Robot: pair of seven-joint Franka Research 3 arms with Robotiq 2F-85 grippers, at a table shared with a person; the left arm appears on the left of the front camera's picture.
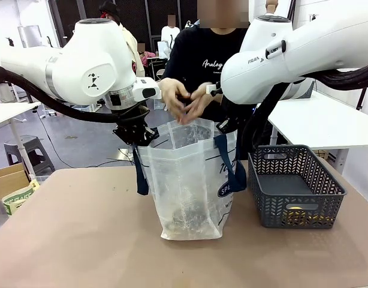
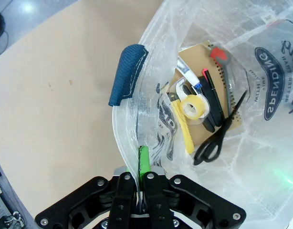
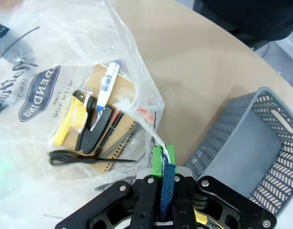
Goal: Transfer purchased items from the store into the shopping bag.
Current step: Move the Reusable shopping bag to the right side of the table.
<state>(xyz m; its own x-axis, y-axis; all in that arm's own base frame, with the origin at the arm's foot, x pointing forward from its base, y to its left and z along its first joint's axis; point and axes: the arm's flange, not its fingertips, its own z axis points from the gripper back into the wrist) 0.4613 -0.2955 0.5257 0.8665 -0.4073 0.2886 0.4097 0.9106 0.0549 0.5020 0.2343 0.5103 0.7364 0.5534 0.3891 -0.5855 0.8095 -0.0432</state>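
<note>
We saw the bag (image 1: pixel 190 180) standing upright on the tan table (image 1: pixel 70 240) with its mouth spread wide. The left gripper (image 2: pixel 142 162) was clamped on the bag's left rim, the plastic pinched between its green pads. The right gripper (image 3: pixel 163 160) was clamped at the bag's right side on the rim and a navy strap (image 3: pixel 166 183). Above the bag's mouth the person's hands (image 1: pixel 172 95) were together with fingers curled; we could not tell what they held. The items (image 2: pixel 204 114) lay at the bag's bottom: scissors (image 2: pixel 218 136), a tape roll (image 2: pixel 193 107), a brown notebook (image 2: pixel 196 52), pens (image 2: pixel 211 98) and a yellow piece (image 2: pixel 183 128). Just right of the bag sat the basket (image 1: pixel 295 186), with something yellow showing through its near wall. Behind the bag we saw a grey floor (image 1: pixel 82 141) and a white table (image 1: pixel 328 123). Far left of the bag stood a stool (image 1: pixel 31 150) and a cardboard box (image 1: pixel 4 180).
</note>
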